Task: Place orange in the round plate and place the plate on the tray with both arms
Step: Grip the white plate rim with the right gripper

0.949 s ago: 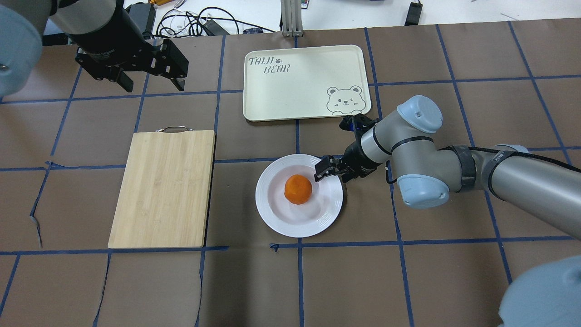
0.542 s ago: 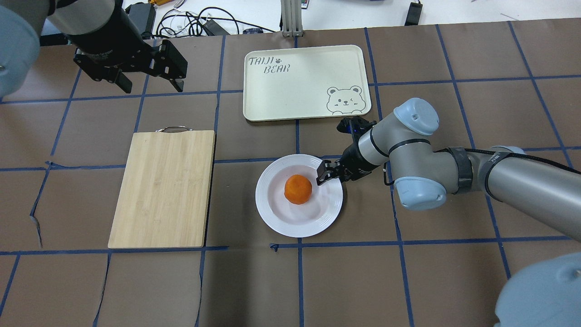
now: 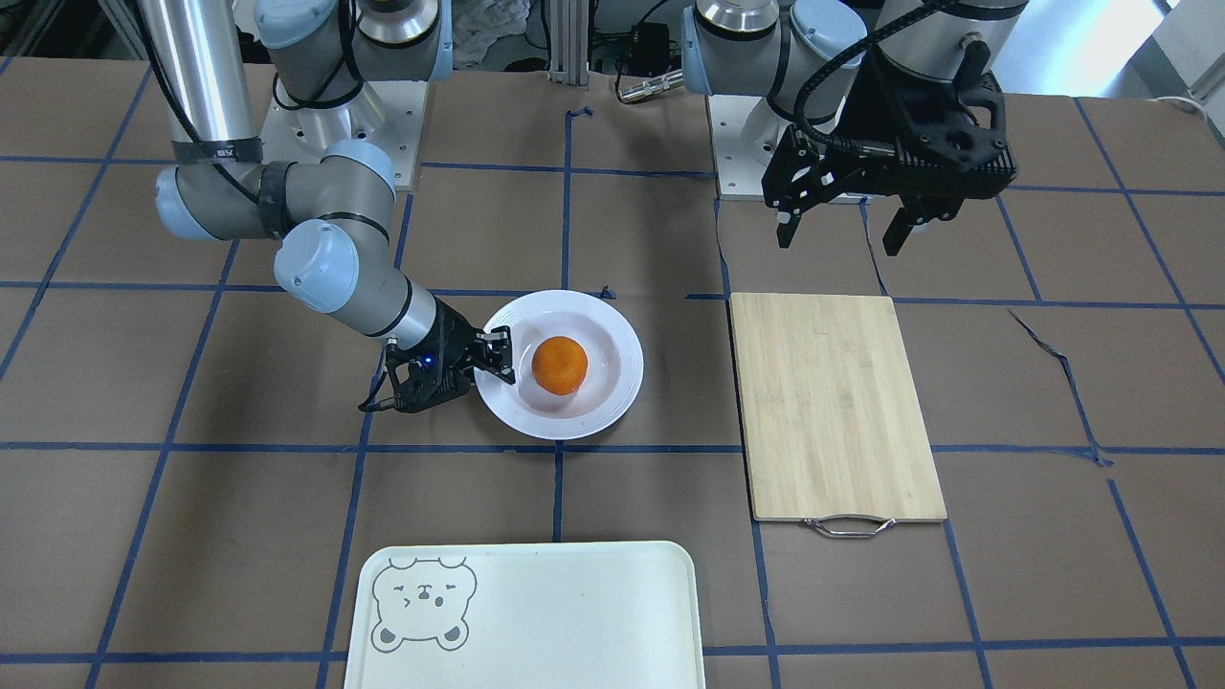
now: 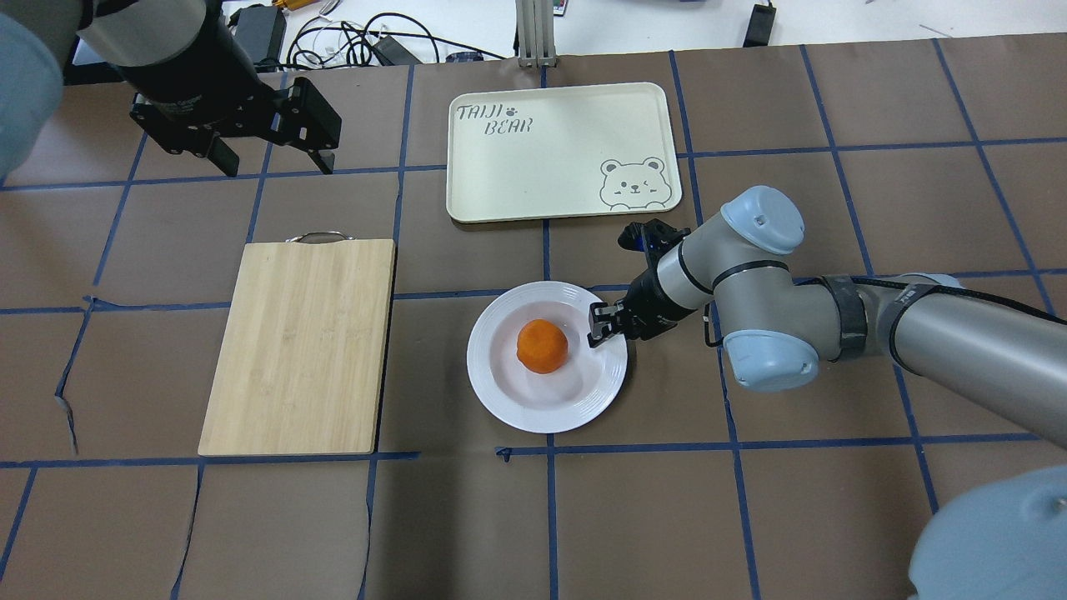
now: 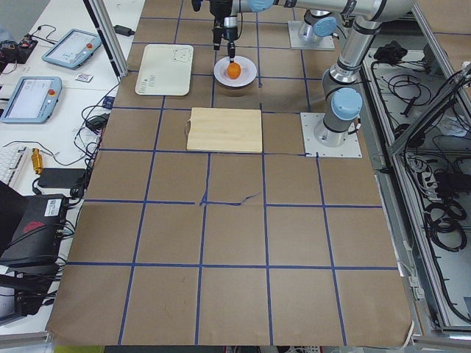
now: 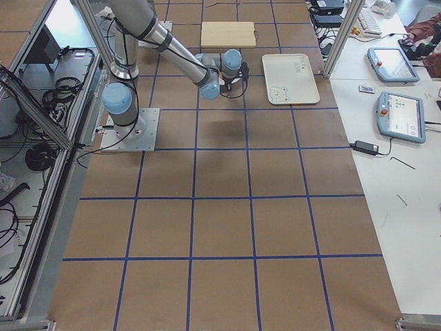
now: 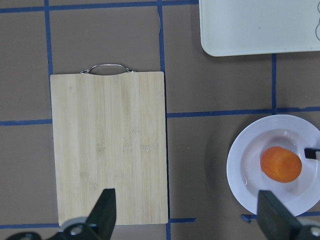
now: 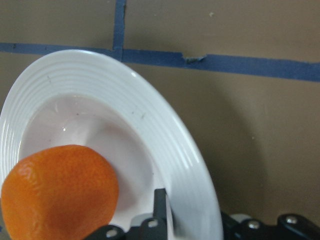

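At the middle of the surface (image 4: 467,517): the round plate (image 4: 542,421) lies on brown paper crossed with blue tape lines.
Orange (image 4: 542,346): sits in the round plate's sunken centre, close to the fingertip that reaches in over the rim.
Right fingers (image 4: 597,323): narrow, closing on the round plate's rim on the side toward the right arm. The wrist view shows one finger on top of the rim just beside the orange, while its mate is hidden beneath.
Left fingers (image 4: 223,157): spread wide and holding nothing, hanging above the cutting board (image 4: 300,346).
Tray (image 4: 550,158): flat on the far side of the surface, near the round plate but apart from it.
Cutting board: beside the round plate, toward the left arm, not touching it.
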`<state>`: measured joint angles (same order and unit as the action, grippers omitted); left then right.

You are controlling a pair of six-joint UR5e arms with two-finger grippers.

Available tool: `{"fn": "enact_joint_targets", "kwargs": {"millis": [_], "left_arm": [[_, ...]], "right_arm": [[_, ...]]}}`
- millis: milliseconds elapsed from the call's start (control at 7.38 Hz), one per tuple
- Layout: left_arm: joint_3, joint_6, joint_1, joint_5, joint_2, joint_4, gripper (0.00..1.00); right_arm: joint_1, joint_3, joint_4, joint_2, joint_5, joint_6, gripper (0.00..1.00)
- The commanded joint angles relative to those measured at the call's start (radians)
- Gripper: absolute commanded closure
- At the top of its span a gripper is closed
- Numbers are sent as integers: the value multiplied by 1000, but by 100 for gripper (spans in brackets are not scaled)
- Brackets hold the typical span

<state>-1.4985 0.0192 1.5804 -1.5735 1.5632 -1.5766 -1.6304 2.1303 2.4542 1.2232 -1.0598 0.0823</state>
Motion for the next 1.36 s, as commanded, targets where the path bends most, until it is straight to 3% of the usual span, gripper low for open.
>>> {"fn": "enact_joint_targets", "kwargs": {"millis": [0,407,1085,1220], "left_arm": [[0,1,0,0,0,0,0],[0,-1,-2,0,0,0,0],[1,-1,-2,1,-2,0,0],[0,-1,-3,1,-2,0,0]], "right_arm": [[4,-6,0,13,0,2,100],[17,-16,-1,15,20,2,100],[107,-56,-12,6,231,-3,100],[115,-99,-9,-11,263,-40,100]]}}
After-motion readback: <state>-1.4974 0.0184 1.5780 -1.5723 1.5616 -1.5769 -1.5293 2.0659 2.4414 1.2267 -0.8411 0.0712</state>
